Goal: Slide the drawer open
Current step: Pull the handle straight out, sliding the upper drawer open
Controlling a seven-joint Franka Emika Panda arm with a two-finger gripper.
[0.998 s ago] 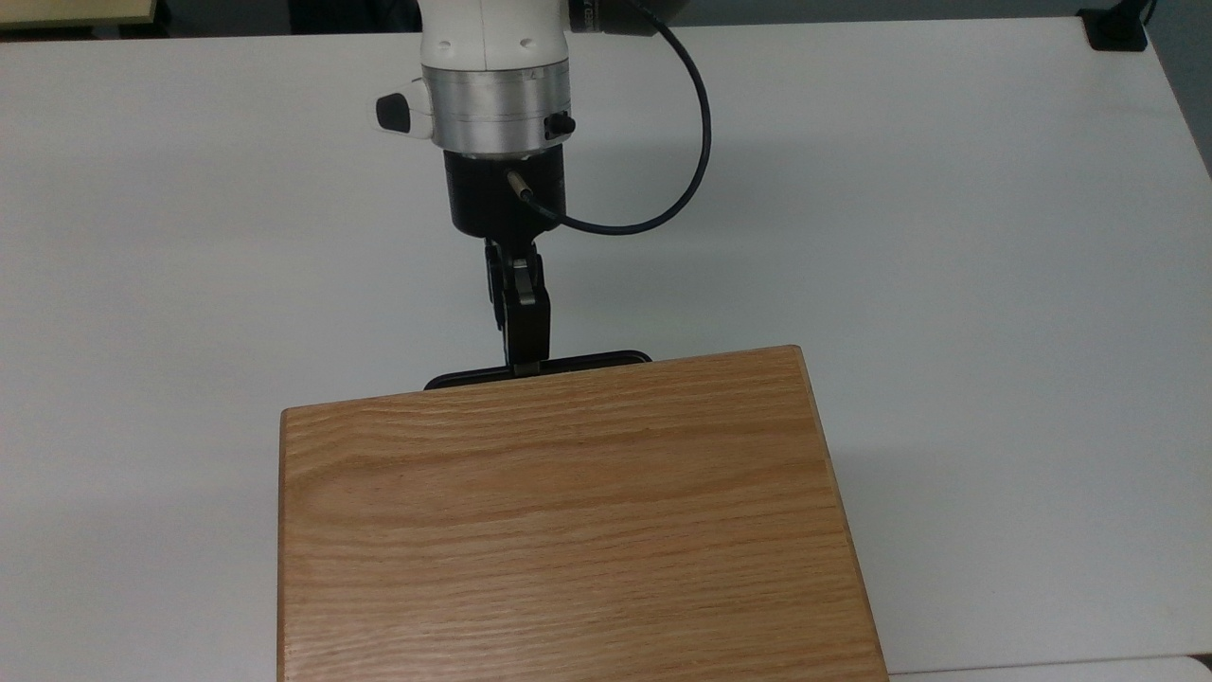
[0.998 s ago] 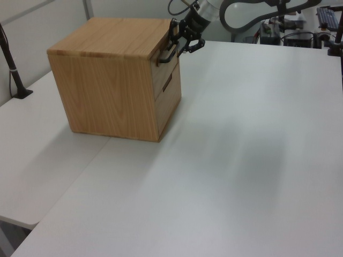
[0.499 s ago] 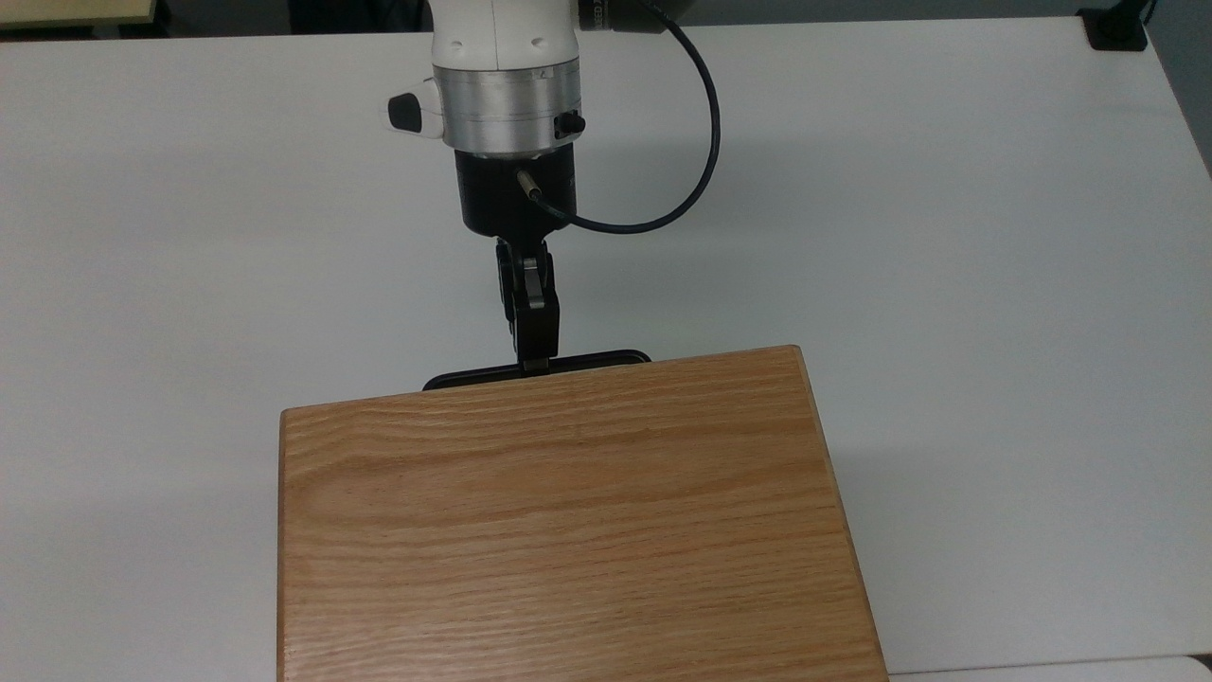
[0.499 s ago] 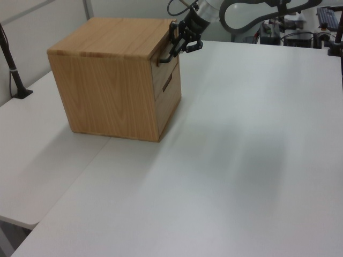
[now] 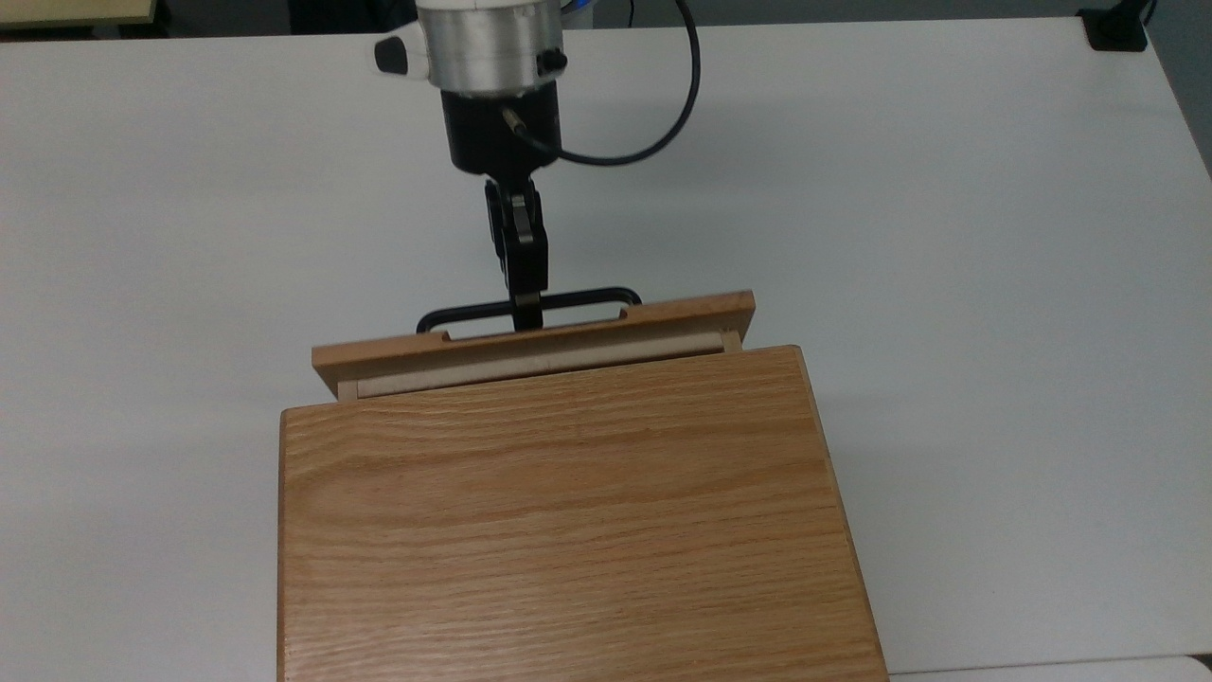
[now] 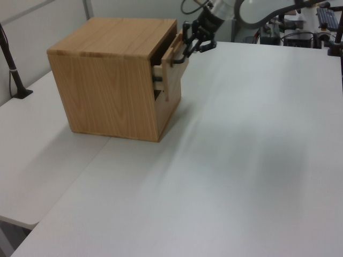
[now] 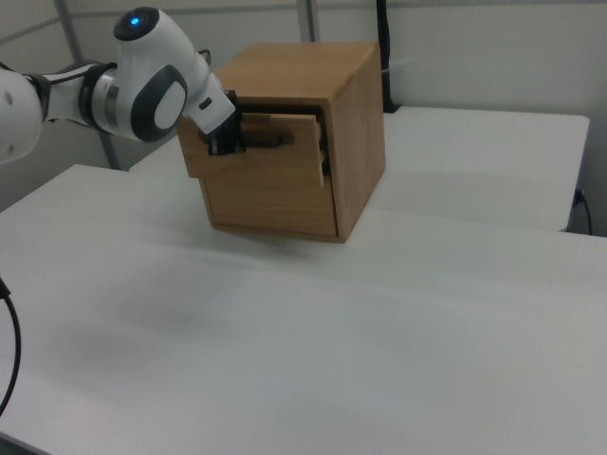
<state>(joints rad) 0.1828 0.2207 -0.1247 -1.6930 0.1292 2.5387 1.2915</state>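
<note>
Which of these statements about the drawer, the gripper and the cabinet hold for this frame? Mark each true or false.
1. The drawer sits partly pulled out of the cabinet. True.
2. The gripper is at the drawer's black handle. True.
3. The drawer lies fully removed on the table. False: it is still in the cabinet, out only a short way.
4. A mug stands on the cabinet's top board. False: the board is bare.
5. In the left view, a lower front panel sits flush below the drawer. True.
</note>
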